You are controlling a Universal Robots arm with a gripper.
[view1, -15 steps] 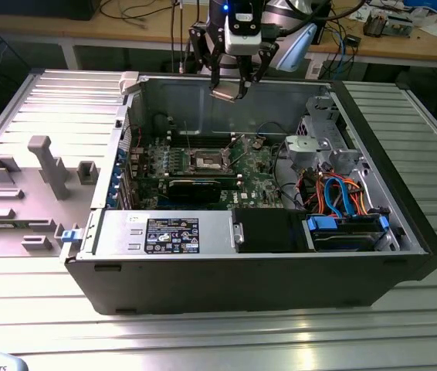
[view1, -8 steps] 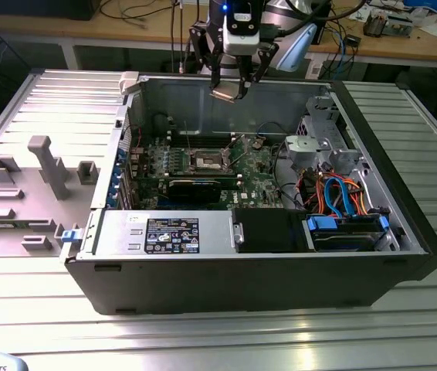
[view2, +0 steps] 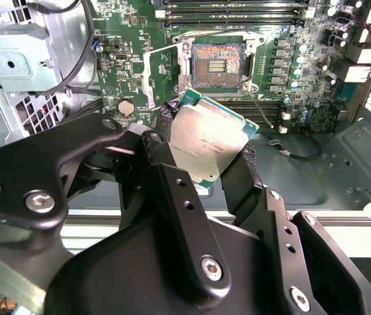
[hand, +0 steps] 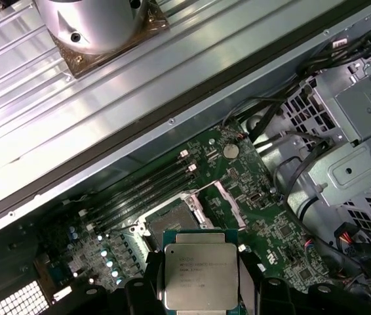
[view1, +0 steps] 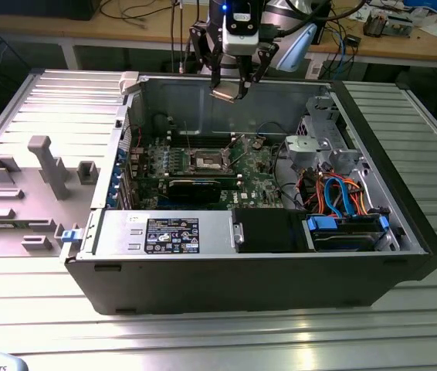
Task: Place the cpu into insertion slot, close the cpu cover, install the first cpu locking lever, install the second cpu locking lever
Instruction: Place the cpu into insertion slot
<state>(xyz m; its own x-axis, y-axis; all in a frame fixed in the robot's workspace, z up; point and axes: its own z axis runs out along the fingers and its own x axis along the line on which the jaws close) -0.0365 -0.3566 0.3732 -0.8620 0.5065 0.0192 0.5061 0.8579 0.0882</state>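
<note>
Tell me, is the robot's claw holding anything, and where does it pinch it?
Yes. The claw holds the cpu, pinched by two opposite edges, with its silvery top showing.

Arm [view1: 292, 35] at far side, wrist [view1: 240, 27] upright, gripper [view1: 228, 90] pointing straight down, hanging high, far middle. Fingers [view2: 179, 197] clamped on opposite edges of cpu [view2: 208, 134], chip held slightly tilted between tips.
</note>
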